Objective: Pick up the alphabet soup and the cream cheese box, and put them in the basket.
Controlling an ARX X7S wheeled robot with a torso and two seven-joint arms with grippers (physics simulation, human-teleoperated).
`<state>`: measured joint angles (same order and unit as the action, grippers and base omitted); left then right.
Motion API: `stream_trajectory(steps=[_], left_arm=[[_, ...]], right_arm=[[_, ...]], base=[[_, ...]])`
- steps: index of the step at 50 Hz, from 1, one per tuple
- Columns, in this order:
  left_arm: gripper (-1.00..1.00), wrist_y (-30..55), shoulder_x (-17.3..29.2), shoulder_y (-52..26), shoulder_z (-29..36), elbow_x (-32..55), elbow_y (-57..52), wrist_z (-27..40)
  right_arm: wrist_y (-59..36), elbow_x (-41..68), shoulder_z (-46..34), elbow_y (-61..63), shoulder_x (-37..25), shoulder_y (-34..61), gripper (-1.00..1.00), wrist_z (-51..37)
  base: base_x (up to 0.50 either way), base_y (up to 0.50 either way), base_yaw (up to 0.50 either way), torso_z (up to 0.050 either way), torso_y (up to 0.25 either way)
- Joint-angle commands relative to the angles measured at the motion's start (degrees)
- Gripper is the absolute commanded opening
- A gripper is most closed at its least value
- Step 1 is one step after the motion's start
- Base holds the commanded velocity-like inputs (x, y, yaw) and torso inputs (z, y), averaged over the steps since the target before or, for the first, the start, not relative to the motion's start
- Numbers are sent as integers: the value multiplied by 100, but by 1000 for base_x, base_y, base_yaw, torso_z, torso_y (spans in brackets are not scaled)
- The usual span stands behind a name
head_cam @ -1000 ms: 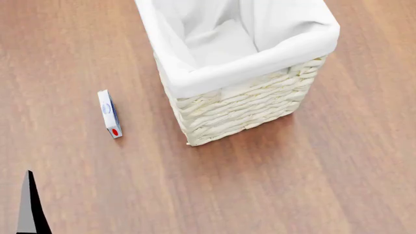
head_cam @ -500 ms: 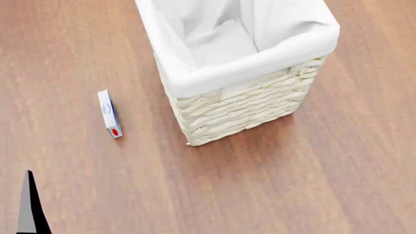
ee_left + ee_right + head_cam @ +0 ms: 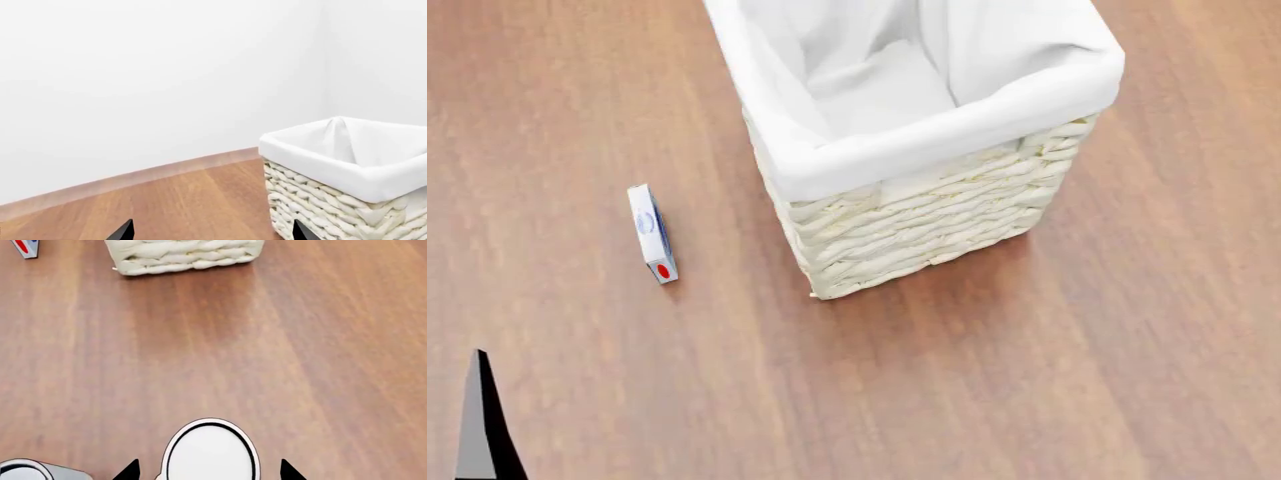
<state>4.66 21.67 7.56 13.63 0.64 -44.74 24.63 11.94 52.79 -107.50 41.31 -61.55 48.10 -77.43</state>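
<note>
My right gripper (image 3: 209,474) straddles a can's white top; the cream cheese box (image 3: 651,233) lies apart from the basket (image 3: 928,215).

From my head view the cream cheese box rests on the wooden surface (image 3: 1068,360), to the left of the basket and not touching it, red dot toward me. My right gripper's two dark tips stand wide on either side of a white-topped can (image 3: 210,451); whether it is the alphabet soup I cannot tell. Another can (image 3: 27,471) peeks in beside it. My left gripper (image 3: 212,232) shows two tips spread wide, holding nothing, near the basket.
</note>
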Motion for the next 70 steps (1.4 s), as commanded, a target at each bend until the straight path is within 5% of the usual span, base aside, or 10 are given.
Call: stream_trajectory(steps=[1,70], left_arm=[[100,11,14,6,10,-19,-8,32],[100,404,100,-50,43,-165,-231,218]], right_arm=[[-27,78,19,-61,17,-21,100,32],[219,522,289,-1422,576,-223,100,777]], base=[[0,0,0,0,0],[0,0,0,0,0]])
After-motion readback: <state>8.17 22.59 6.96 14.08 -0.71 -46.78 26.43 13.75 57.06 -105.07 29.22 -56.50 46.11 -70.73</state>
